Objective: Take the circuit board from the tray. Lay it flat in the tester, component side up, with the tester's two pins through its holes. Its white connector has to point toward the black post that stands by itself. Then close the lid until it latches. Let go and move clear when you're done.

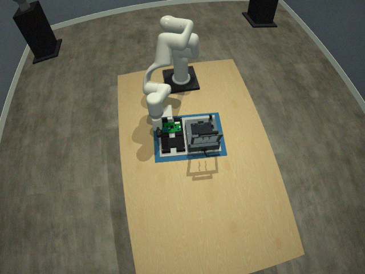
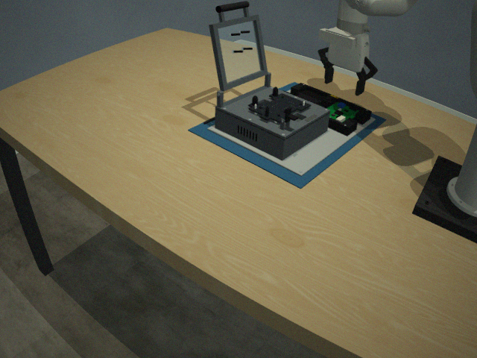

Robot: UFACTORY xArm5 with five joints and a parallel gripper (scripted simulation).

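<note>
The green circuit board (image 1: 172, 127) lies in the black tray (image 1: 172, 136) at the end nearest the arm's base; it also shows in the exterior view (image 2: 341, 112). The grey tester (image 2: 271, 121) stands beside the tray with its lid (image 2: 239, 54) raised upright; it also shows in the top view (image 1: 203, 132). Black posts (image 2: 275, 92) stand on the tester's top. My gripper (image 2: 345, 80) is open and empty. It hangs beside the tray's board end, fingers pointing down.
Tray and tester sit on a white plate on a blue mat (image 2: 292, 154). The arm's black base plate (image 1: 180, 79) is bolted to the table behind the mat. Black pedestals (image 1: 36, 32) stand on the floor far from the table.
</note>
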